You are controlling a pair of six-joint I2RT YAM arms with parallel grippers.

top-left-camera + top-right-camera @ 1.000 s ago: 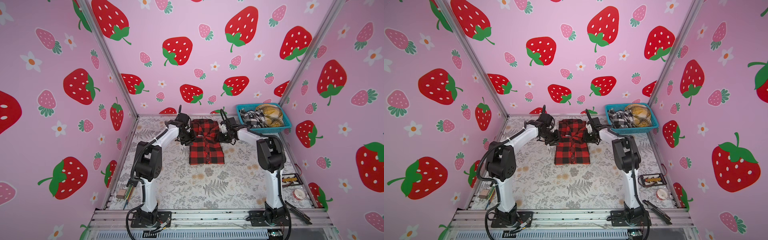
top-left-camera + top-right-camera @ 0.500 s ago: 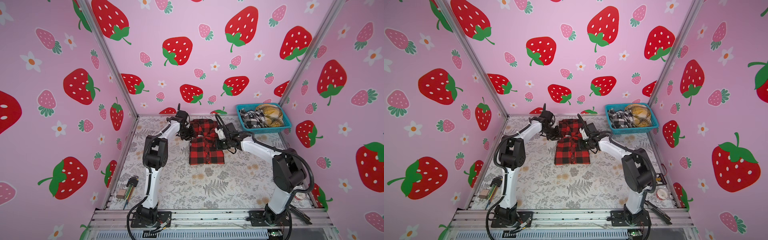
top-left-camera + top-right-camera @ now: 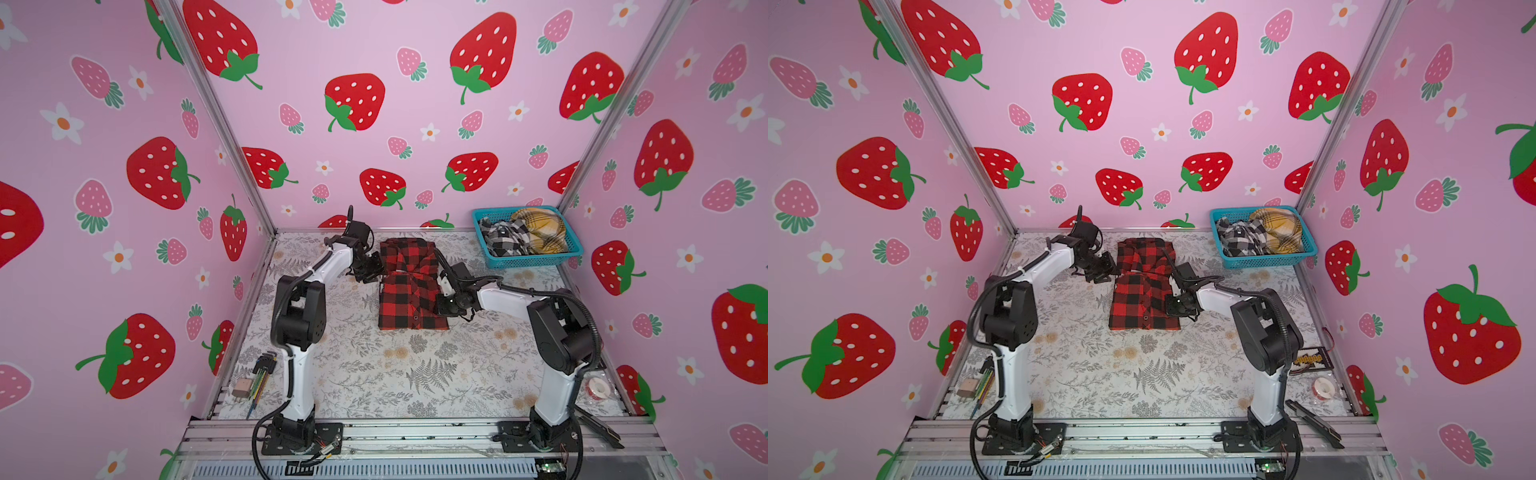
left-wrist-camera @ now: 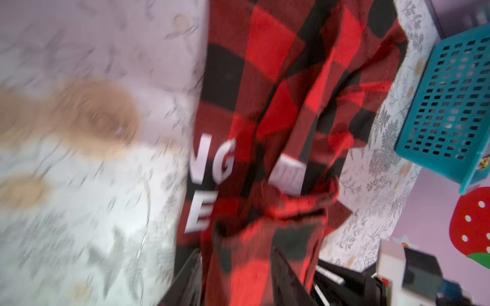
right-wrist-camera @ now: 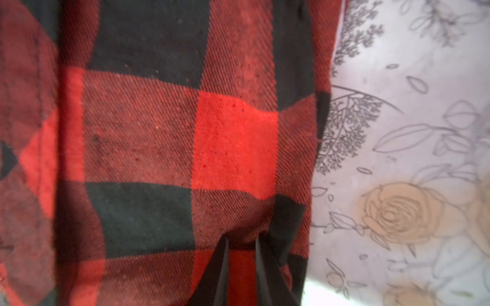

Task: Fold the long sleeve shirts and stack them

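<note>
Two claws work the red shirt (image 3: 411, 299), half folded on the counter (image 3: 415, 374); right claw (image 5: 242, 239) pinches its side edge, nearly shut; left claw (image 4: 236, 254) has cloth inside, but I cannot tell if it grips; next, I think, they fold it over together.

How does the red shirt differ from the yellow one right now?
Colour: the red shirt is red-and-black check; the yellow shirt is yellow plaid.
Pose: the red shirt lies flat, folded narrow; the yellow shirt is bunched up.
Place: the red shirt is on the table; the yellow shirt sits in the basket.
Both are plaid.
</note>
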